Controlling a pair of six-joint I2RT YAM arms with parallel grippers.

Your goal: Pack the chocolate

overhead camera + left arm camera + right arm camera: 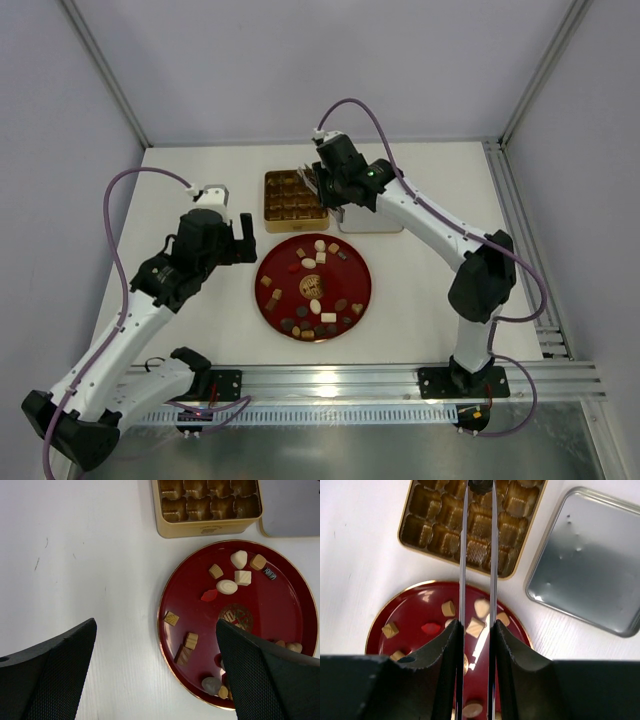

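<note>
Over the gold box (285, 195), the right claw (479, 492) pinches a dark chocolate (480, 484), half cut off; left claw (156, 625) gapes empty.

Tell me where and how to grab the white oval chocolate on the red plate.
Probably best: come straight down from above and pinch the white oval chocolate across its short width, one finger on each long side. It lies flat on the red plate, too low for a side approach, and a white faceted piece crowds one end.
</note>
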